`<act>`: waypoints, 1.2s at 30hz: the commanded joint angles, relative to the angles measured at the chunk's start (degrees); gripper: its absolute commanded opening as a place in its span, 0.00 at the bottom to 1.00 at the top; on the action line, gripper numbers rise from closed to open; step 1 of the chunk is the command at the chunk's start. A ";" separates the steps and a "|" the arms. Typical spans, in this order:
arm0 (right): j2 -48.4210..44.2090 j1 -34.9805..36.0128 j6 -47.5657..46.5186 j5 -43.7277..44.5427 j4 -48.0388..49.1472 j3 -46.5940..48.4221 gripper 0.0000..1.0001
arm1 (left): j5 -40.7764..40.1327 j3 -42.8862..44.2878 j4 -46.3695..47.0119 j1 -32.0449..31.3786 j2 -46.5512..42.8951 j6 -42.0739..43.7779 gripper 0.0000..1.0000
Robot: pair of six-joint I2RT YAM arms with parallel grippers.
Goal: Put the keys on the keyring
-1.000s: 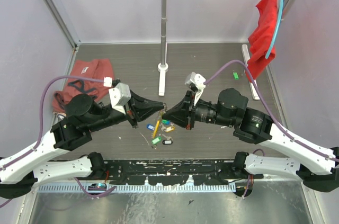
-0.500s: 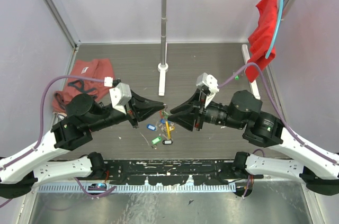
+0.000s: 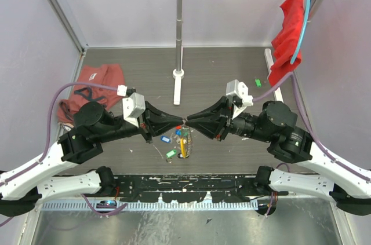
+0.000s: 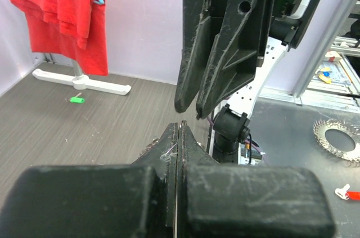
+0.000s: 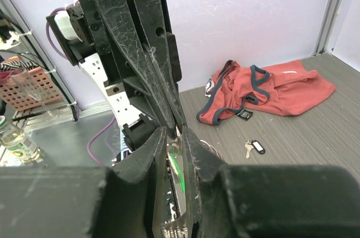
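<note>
**Top view with both wrist views.** My left gripper (image 3: 180,120) and right gripper (image 3: 189,121) meet tip to tip on the near side of the white post (image 3: 178,36), almost straight in front of its foot. The left fingers (image 4: 160,162) are pressed flat together, and I judge that they pinch the wire of the keyring (image 3: 183,142). Its yellow-orange section hangs nearer to me than the post, directly under the meeting tips. The right fingers (image 5: 149,159) stand narrowly parted around the left tips, and I cannot make out anything caught between them. The keys (image 3: 171,153) with blue and green tags lie on the table (image 3: 232,77), near-left of the post's foot and just beside the hanging loop. Whether any key is already threaded I cannot tell. One more tagged key (image 5: 254,147) lies well apart, farther left of the post. I take the step in hand to be steadying the ring at its opening. The next move calls for the left pinch to stay firm while the right closes on the free end or fetches a key by its tag. It must then line the key's small hole up with the wire.
</note>
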 commanded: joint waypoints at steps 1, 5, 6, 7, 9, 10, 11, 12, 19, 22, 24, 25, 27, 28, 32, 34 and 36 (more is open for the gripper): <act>0.51 0.09 -1.17 -2.61 5.16 0.00 0.23 | 2.48 1.71 3.69 -0.13 -0.23 -0.67 0.00; -0.02 0.10 -1.30 -3.00 4.75 -0.42 0.20 | 2.44 1.55 3.95 -0.15 -0.54 -0.76 0.00; -0.15 0.15 -1.25 -3.08 4.62 -0.50 0.20 | 2.38 1.52 4.03 -0.13 -0.56 -0.76 0.00; -0.30 0.17 -1.25 -3.21 4.45 -0.58 0.21 | 2.29 1.48 4.10 -0.13 -0.64 -0.76 0.00; -0.63 0.12 -1.24 -3.35 3.97 -0.98 0.23 | 2.10 1.37 4.22 -0.18 -0.69 -0.76 0.00; -0.81 0.13 -1.26 -3.28 3.67 -1.15 0.23 | 2.20 1.39 4.26 -0.14 -0.75 -0.76 0.00; -0.91 0.12 -1.30 -3.19 3.41 -1.27 0.23 | 2.23 1.39 4.31 -0.13 -0.81 -0.84 0.00; -1.01 0.16 -1.24 -3.13 3.11 -1.38 0.22 | 2.22 1.39 4.35 -0.10 -0.87 -0.83 0.00; -0.74 0.09 -1.22 -3.30 3.22 -1.31 0.15 | 2.66 1.39 4.58 -0.14 -0.87 -1.10 0.00; -0.38 0.12 -1.18 -3.73 3.21 -1.17 0.13 | 2.64 1.39 4.64 -0.15 -0.85 -1.20 0.00; -0.26 0.13 -1.09 -3.99 3.21 -1.13 0.13 | 2.61 1.38 4.66 -0.19 -0.73 -1.15 0.00; -0.17 0.13 -1.03 -4.05 3.26 -1.14 0.13 | 2.67 1.32 4.66 -0.14 -0.69 -1.20 0.00; -0.15 0.13 -0.87 -4.27 3.28 -1.25 0.13 | 2.72 1.36 4.76 -0.13 -0.61 -1.20 0.00; -0.05 0.12 -0.76 -4.43 3.47 -1.22 0.13 | 2.70 1.34 4.75 -0.13 -0.60 -1.20 0.00; 0.44 0.13 -0.57 -5.17 3.57 -1.14 0.13 | 2.76 1.32 4.91 -0.09 -0.53 -1.15 0.00; 0.76 0.14 -0.53 -5.43 3.63 -1.14 0.13 | 2.72 1.31 4.92 -0.14 -0.51 -1.20 0.00; 0.95 0.13 -0.46 -5.67 3.78 -1.17 0.13 | 2.58 1.30 4.92 -0.09 -0.54 -1.20 0.00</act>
